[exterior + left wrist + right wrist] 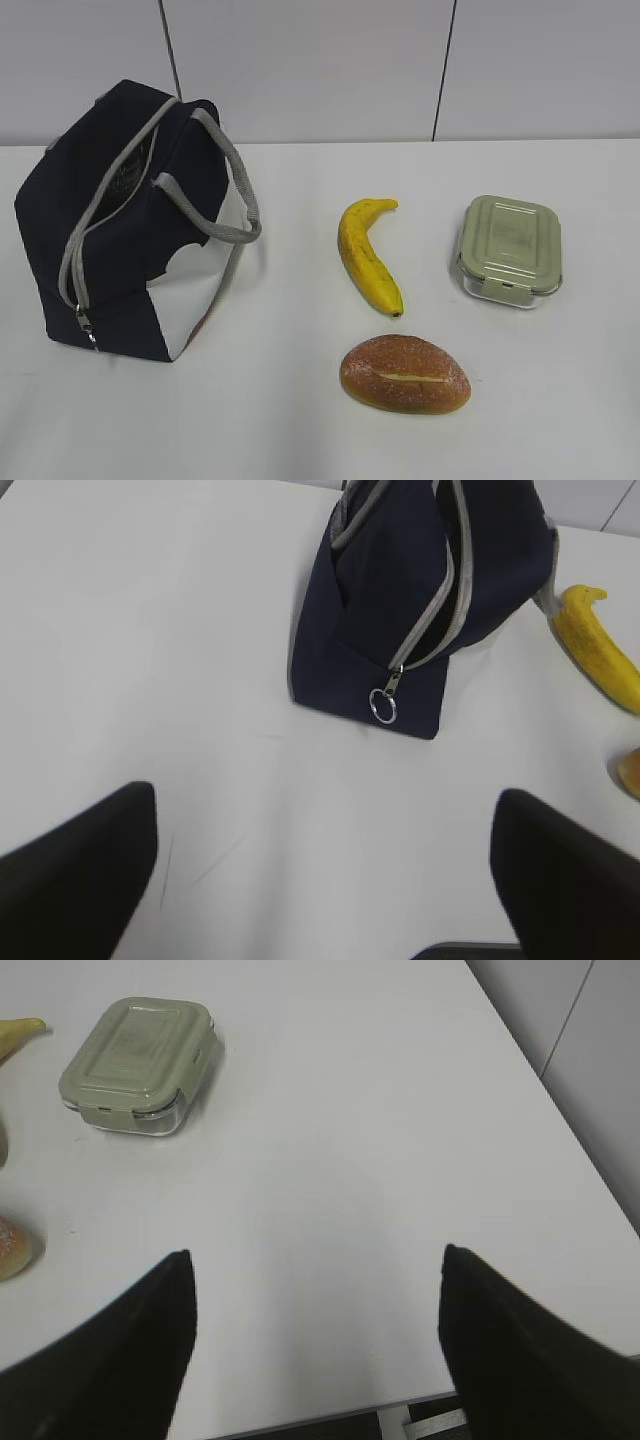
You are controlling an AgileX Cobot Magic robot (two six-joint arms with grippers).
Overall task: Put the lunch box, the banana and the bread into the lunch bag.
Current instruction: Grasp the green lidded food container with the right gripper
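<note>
The navy lunch bag (130, 220) stands at the left of the white table, its grey zipper partly undone and its ring pull (383, 706) hanging at the front. The banana (366, 255) lies mid-table, the bread (405, 374) in front of it, the lunch box (511, 249) with its sage-green lid to the right. Neither arm shows in the exterior view. My left gripper (326, 805) is open above bare table, well short of the lunch bag (420, 590). My right gripper (315, 1260) is open over the table's near edge, with the lunch box (140, 1063) far ahead on the left.
A pale panelled wall (320, 70) rises behind the table. In the right wrist view the table's right edge (560, 1110) runs along a grey wall, and its front edge lies just under the fingers.
</note>
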